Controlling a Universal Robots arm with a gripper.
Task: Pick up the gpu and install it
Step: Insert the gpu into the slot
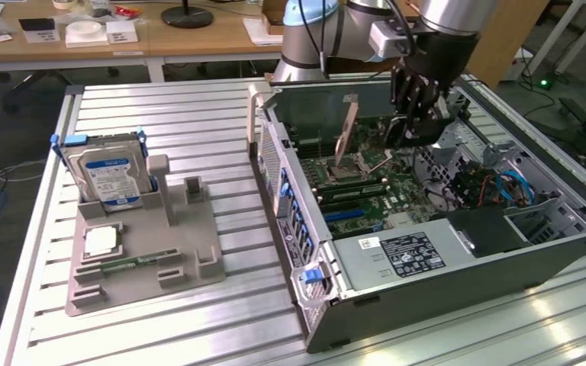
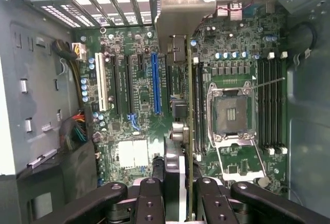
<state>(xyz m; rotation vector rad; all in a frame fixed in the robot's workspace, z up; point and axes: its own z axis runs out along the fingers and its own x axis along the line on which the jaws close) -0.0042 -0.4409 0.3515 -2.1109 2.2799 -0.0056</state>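
Now, tool [image 2: 178, 185] clamped on thin flat gpu [image 2: 179, 48], green motherboard [image 2: 129, 87] beyond.

Lab: robot arm [image 1: 445, 23], aluminium bench [image 1: 171, 114]

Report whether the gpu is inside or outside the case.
Inside: the gpu stands on edge over the motherboard, in the gripper. Seated or not: cannot tell.

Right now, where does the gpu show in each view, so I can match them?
Exterior view: the gpu stands on edge inside the open case, on the exterior view's left of the gripper.
Wrist view: the gpu runs edge-on between the gripper's fingers.
Shared landmark: the CPU socket, beside the card.
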